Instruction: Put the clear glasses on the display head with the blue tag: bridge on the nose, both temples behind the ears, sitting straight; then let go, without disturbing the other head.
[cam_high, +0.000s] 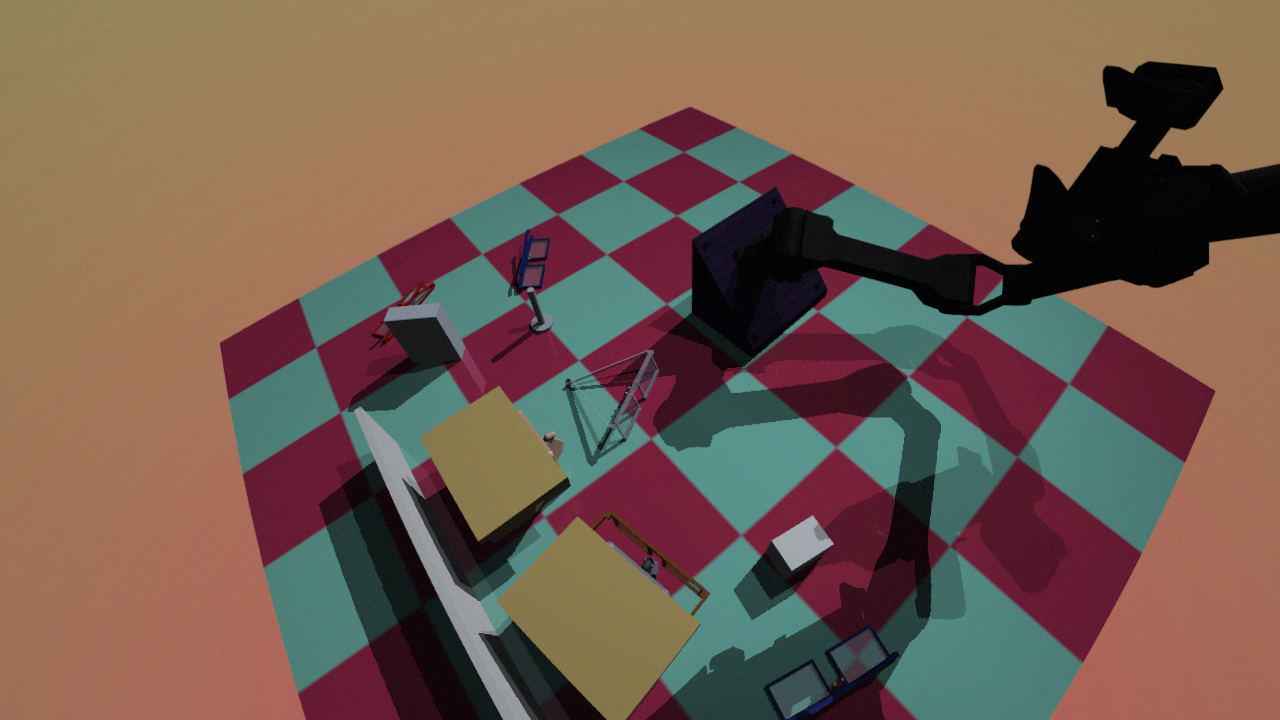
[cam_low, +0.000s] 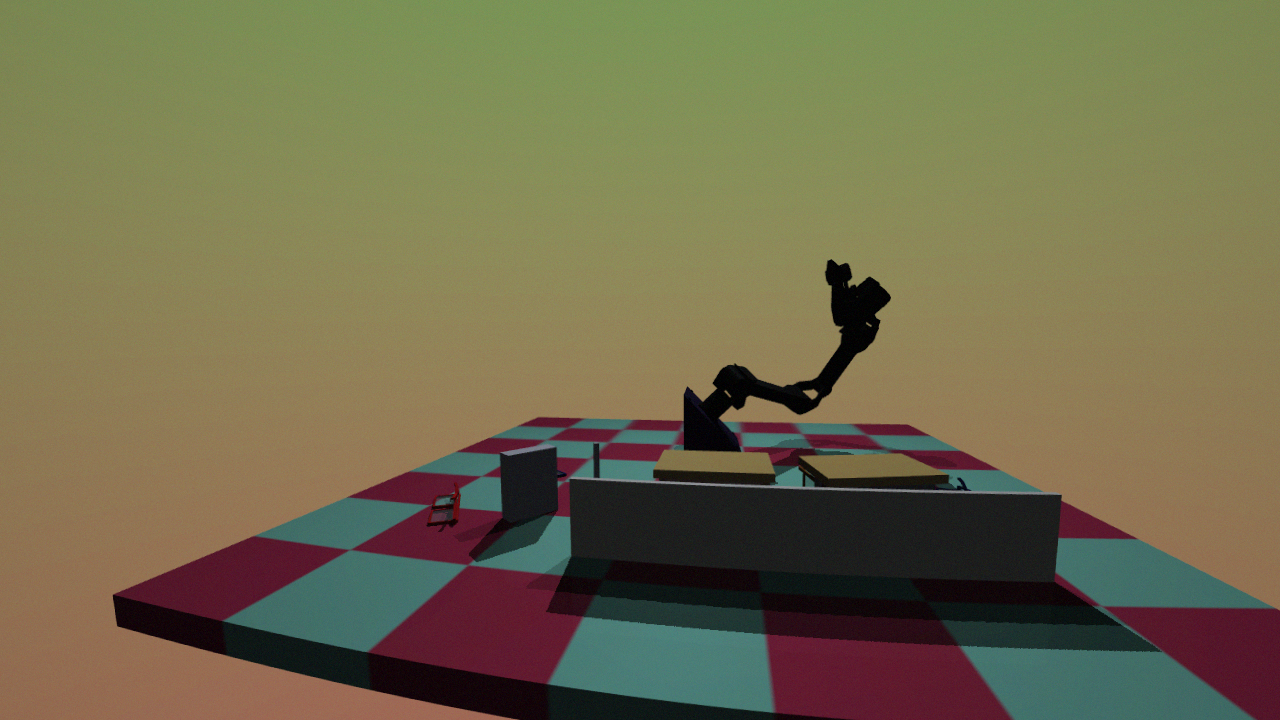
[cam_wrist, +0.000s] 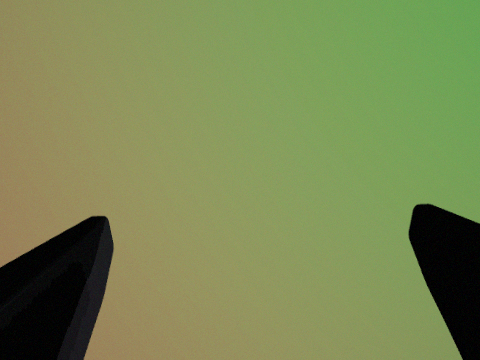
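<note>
The clear glasses (cam_high: 629, 394) rest on the checkered table, temples spread, between the arm's base and the two display heads. One head (cam_high: 550, 438) (cam_low: 713, 462) shows only a beige nose area beside its yellow top panel (cam_high: 492, 461). The other head (cam_high: 648, 565) shows a grey nose area under the second yellow panel (cam_high: 599, 613) (cam_low: 872, 470), with brown glasses (cam_high: 662, 559) in front. No blue tag is visible, so I cannot tell which head bears it. My gripper (cam_wrist: 264, 227) is open and empty, raised high and away from the glasses.
A long white wall (cam_high: 429, 555) (cam_low: 805, 532) stands behind the heads. Blue glasses (cam_high: 525, 259) sit on a post stand (cam_high: 537, 308). Red glasses (cam_high: 380, 333) (cam_low: 456, 505) are beside a grey box (cam_high: 425, 333) (cam_low: 529, 483). A white block (cam_high: 802, 540) and other blue glasses (cam_high: 863, 678) are nearer.
</note>
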